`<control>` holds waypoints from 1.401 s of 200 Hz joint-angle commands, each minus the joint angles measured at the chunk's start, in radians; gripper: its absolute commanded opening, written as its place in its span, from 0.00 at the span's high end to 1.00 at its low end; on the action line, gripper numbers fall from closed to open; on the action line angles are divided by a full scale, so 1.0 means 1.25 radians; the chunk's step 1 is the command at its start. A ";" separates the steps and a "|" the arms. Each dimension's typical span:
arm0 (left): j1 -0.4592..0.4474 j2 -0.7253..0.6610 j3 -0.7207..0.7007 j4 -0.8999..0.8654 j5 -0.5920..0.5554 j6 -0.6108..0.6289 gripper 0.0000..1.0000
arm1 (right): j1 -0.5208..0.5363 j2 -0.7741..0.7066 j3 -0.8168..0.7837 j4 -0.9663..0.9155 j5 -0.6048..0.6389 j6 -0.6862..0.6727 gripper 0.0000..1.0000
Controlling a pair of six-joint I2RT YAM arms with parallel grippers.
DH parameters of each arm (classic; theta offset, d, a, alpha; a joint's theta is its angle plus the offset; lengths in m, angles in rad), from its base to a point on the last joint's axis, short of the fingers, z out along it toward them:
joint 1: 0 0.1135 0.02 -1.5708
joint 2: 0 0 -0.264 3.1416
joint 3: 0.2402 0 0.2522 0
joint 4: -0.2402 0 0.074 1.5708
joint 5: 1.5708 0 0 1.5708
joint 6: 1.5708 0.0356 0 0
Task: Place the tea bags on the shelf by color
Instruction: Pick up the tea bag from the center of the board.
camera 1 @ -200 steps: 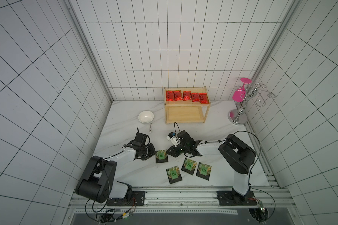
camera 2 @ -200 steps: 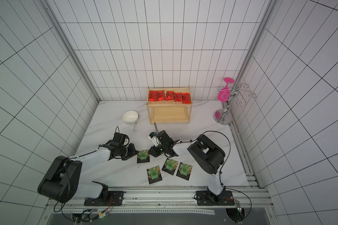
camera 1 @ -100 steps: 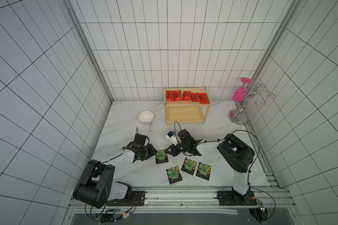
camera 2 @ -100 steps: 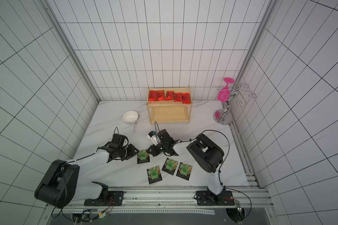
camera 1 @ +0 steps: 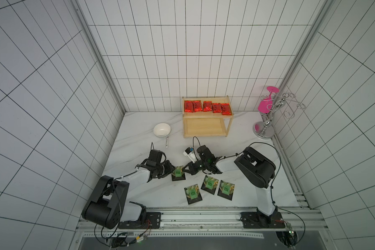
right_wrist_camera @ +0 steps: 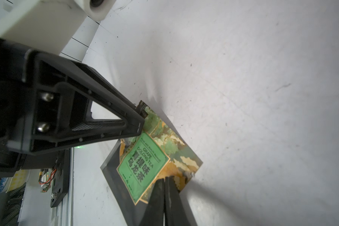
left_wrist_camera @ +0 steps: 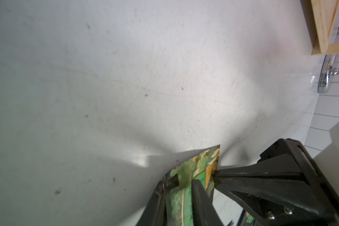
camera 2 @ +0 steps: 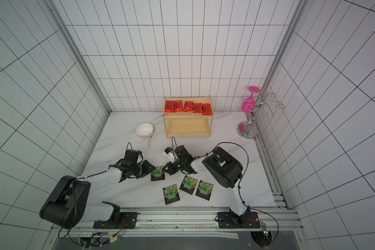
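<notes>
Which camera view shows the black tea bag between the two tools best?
The right wrist view: the black tea bag is large, its green label readable. The left wrist view catches only a leafy corner. In both top views it is small, its text illegible.

Marble tabletop (camera 1: 136, 151): shelf (camera 1: 205, 136), bowl (camera 1: 162, 129), sachet (camera 1: 167, 142), chrome stand (camera 1: 265, 129), three flat black tea bags (camera 1: 209, 184).

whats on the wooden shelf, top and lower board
Five red tea bags sit in a row on the top board of the shelf. Its lower board looks bare; the rear part is hidden beneath the top.
</notes>
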 commanded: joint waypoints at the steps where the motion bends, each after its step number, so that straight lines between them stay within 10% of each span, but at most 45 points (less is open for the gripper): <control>1: -0.007 0.006 -0.016 -0.008 -0.007 0.006 0.88 | -0.007 0.035 -0.007 -0.040 0.016 0.002 0.92; 62: -0.004 -0.060 0.025 -0.056 -0.004 -0.010 1.00 | -0.042 -0.130 -0.021 -0.088 0.097 0.068 0.83; 103: 0.026 -0.110 0.097 0.013 0.032 -0.121 1.00 | -0.077 -0.332 -0.074 -0.125 0.301 0.360 0.81; 186: 0.065 -0.015 0.138 0.413 0.174 -0.396 1.00 | -0.128 -0.210 -0.261 0.689 0.229 1.084 0.54; 240: 0.062 0.024 0.141 0.504 0.201 -0.442 1.00 | -0.095 -0.157 -0.233 0.770 0.242 1.077 0.42; 280: 0.063 0.019 0.145 0.488 0.210 -0.427 1.00 | -0.104 -0.164 -0.231 0.771 0.226 1.064 0.52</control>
